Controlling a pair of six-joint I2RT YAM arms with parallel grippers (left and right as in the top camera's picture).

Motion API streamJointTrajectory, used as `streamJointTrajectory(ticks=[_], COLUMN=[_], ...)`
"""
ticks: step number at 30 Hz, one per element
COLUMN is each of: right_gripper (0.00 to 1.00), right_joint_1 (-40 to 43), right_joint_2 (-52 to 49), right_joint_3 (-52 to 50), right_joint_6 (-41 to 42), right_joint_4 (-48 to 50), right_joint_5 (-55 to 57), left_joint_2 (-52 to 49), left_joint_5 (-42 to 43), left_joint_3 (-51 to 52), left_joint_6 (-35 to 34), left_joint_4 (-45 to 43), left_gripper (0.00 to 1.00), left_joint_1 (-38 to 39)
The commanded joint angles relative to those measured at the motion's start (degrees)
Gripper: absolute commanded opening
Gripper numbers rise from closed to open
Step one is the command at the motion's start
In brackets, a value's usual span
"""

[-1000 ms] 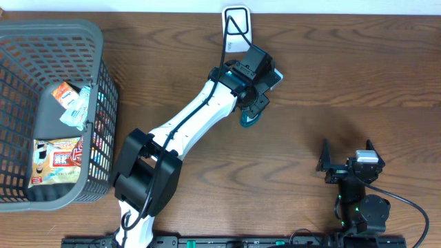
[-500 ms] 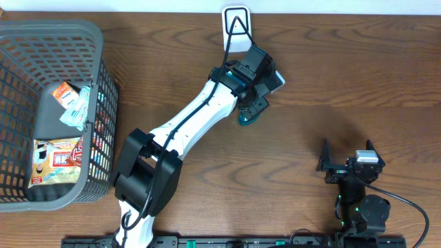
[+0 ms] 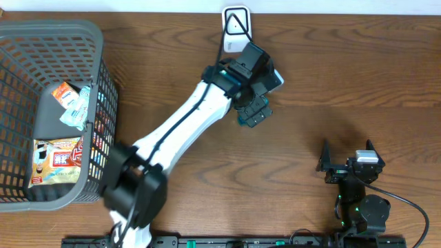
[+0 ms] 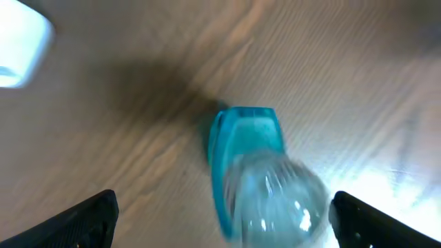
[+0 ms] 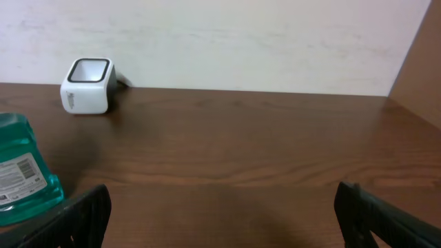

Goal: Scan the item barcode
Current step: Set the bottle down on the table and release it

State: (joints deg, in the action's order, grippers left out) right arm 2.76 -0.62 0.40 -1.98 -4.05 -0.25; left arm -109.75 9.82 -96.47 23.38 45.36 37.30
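– Wood-grain table (image 3: 358,83) all round, pale wall (image 5: 207,34) along the far edge. What has just changed?

– My left pincer (image 4: 224,207) has let go. A second ago it was closed round the bottle (image 4: 251,165). Now its fingers stand wide, one on each side of the bottle and touching nothing, and my arm has shifted a little.

– Where is the bottle?

– On the table, toward the far side, just on the near side of the white scanner (image 3: 236,26), close to it but apart. From my right wrist view it looks upright. The barcode (image 5: 24,171) on its label faces the near right, away from the scanner.

– And your right pincer (image 5: 220,207)?

– Wide open and empty, parked at the near right, well apart from all of it.

– So is the scan done?

– I can't tell whether it read. My guess is that either the pass is over, or I need a fresh grip to turn the code toward the scanner. The basket (image 3: 52,26) at the left holds packets (image 3: 58,158).
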Motion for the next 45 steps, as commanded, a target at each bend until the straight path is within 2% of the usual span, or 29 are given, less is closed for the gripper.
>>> streamJointTrajectory(ticks=[1,3,9,15,22,26,28,35,38,39,40,42,45], right_gripper=[0.99,0.99,0.99,0.99,0.99,0.99,0.99,0.99,0.99,0.99,0.99,0.99,0.99], right_joint_1=[-0.2,-0.2,-0.2,-0.2,-0.2,-0.2,-0.2,-0.2,-0.2,-0.2,-0.2,-0.2,-0.2], right_joint_2=[0.24,0.24,0.24,0.24,0.24,0.24,0.24,0.24,0.24,0.24,0.24,0.24,0.24], right_joint_3=[-0.09,-0.09,-0.09,-0.09,-0.09,-0.09,-0.09,-0.09,-0.09,-0.09,-0.09,-0.09,-0.09], right_joint_6=[-0.46,-0.46,-0.46,-0.46,-0.46,-0.46,-0.46,-0.46,-0.46,-0.46,-0.46,-0.46,-0.46], right_joint_4=[-0.22,-0.22,-0.22,-0.22,-0.22,-0.22,-0.22,-0.22,-0.22,-0.22,-0.22,-0.22,-0.22], right_joint_5=[-0.31,-0.31,-0.31,-0.31,-0.28,-0.31,-0.31,-0.31,-0.31,-0.31,-0.31,-0.28,-0.31], left_joint_2=[8.79,11.8,19.23,24.04,28.48,31.56,33.81,38.03,37.77,37.09,36.54,35.1,32.35], left_joint_5=[-0.46,-1.25,-12.81,-21.64,-32.96,-40.92,-44.0,-43.19,-40.72,-39.04,-38.27,-36.79,-33.16], left_joint_3=[-1.01,-1.01,-1.01,-1.01,-1.01,-1.01,-1.01,-1.01,-0.98,-0.98,-0.98,-0.98,-0.98], left_joint_6=[-0.09,-0.17,-5.73,-8.76,-15.65,-26.34,-34.42,-58.03,-69.37,-75.93,-79.54,-84.67,-85.4], left_joint_4=[1.31,1.9,2.01,2.47,1.95,1.07,1.05,5.64,11.58,15.67,18.1,22.14,25.77], left_gripper=[0.98,0.98,0.98,0.98,0.98,0.98,0.98,0.98,0.98,0.98,0.98,0.98,0.98], left_joint_1=[-0.2,-0.26,-0.37,-0.37,-1.95,-7.15,-12.5,-31.28,-39.74,-44.0,-46.31,-50.21,-54.55])
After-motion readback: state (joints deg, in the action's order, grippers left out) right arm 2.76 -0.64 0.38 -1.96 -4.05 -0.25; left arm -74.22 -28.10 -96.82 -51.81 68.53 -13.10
